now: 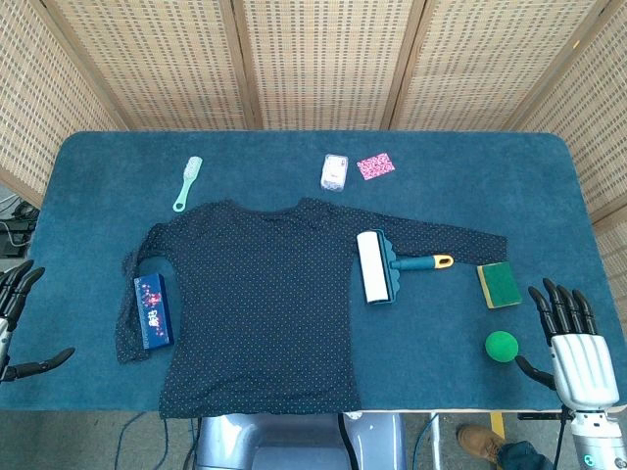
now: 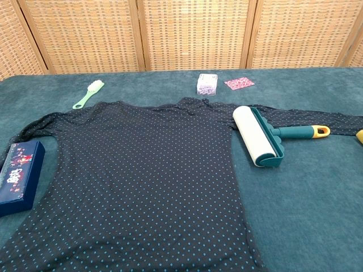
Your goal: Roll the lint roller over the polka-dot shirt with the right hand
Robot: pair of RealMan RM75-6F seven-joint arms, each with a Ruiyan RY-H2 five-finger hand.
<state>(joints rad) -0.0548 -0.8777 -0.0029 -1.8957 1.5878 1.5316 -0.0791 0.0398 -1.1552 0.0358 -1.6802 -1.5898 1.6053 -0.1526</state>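
A dark navy polka-dot shirt (image 1: 260, 304) (image 2: 142, 181) lies spread flat across the middle of the blue table. The lint roller (image 1: 377, 266) (image 2: 261, 136) has a white drum, a teal frame and a yellow-tipped handle. It rests on the shirt's sleeve side, handle pointing right. My right hand (image 1: 573, 338) hovers at the table's near right corner with fingers spread, holding nothing, well right of the roller. My left hand (image 1: 15, 313) sits off the table's left edge, fingers apart and empty. Neither hand shows in the chest view.
A blue patterned box (image 1: 152, 310) (image 2: 20, 175) lies on the shirt's left sleeve. A green brush (image 1: 187, 183), a small white pack (image 1: 335, 171) and a pink card (image 1: 375, 165) sit behind the shirt. A yellow-green sponge (image 1: 499, 284) and a green ball (image 1: 502, 346) lie near my right hand.
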